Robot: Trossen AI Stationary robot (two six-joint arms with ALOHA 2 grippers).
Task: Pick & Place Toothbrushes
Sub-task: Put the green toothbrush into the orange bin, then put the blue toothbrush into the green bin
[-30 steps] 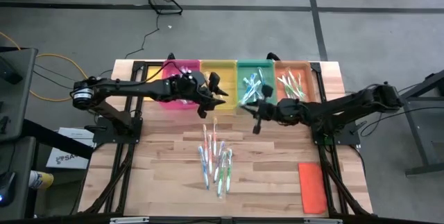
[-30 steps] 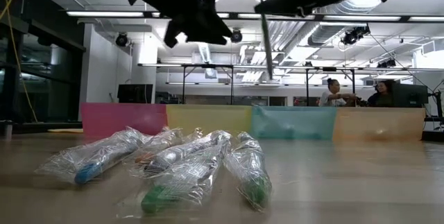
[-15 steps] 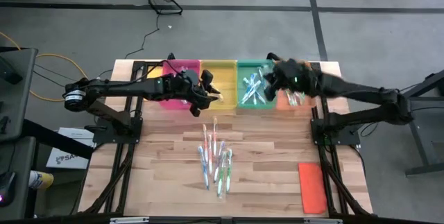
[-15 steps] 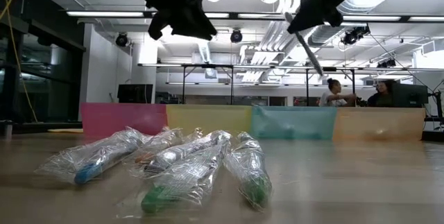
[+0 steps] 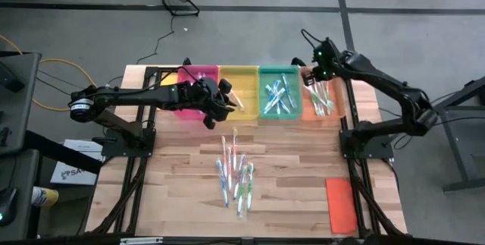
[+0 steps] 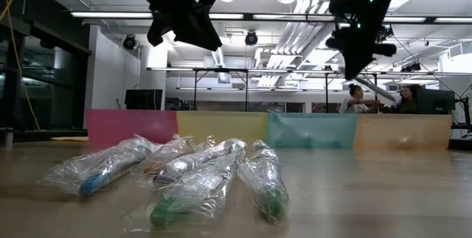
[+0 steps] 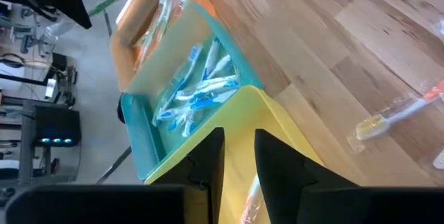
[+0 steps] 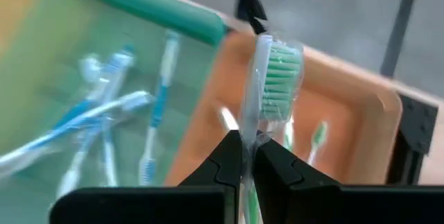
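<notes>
Over the orange tray at the tabletop's far right corner, your right gripper pinches a wrapped green toothbrush. Release it off-centre and it may drop into the neighbouring green tray. Your left gripper hovers narrowly parted, empty, above the yellow tray; more toothbrushes lie mid-table.

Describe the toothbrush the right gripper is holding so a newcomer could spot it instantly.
Start at the row of coloured trays along the table's far edge and find the orange tray at its right end. Above it, the right gripper pinches a wrapped green-bristled toothbrush, the only one off the table.
</notes>
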